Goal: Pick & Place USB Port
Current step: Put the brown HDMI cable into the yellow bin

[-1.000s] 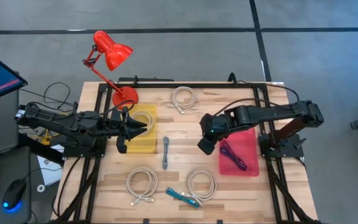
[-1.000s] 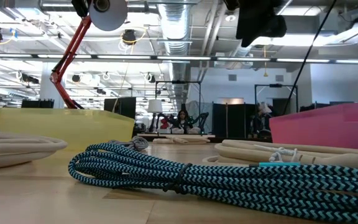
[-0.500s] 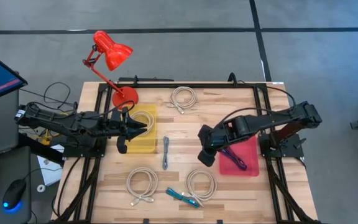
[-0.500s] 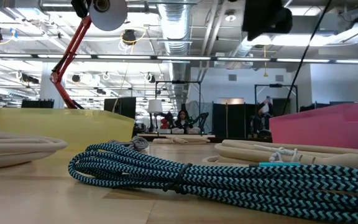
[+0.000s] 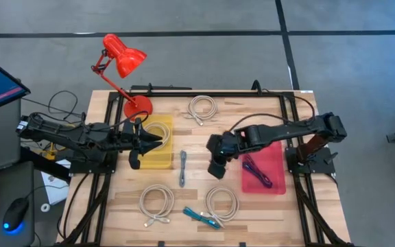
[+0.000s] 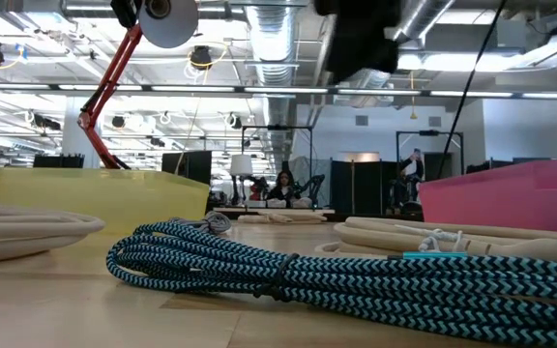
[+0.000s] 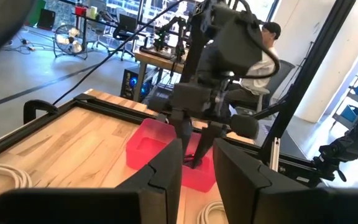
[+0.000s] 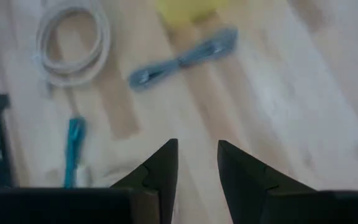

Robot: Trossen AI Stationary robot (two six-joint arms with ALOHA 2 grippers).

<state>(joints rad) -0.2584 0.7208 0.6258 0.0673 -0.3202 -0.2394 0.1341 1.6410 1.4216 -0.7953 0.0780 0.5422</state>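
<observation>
Between the pink plastic bin (image 5: 264,169) and the grey-blue braided USB cable bundle (image 5: 182,169) on the tabletop, right claw (image 5: 216,168) hovers, fingers slightly apart, empty. Risk: off-centre descent pinches one strand, bundle unravels.

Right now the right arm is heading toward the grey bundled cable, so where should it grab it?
Grip the grey cable across its narrow middle, coming straight down. It lies as a long thin bundle, so the right gripper, empty beside it, should span its short width.
</observation>
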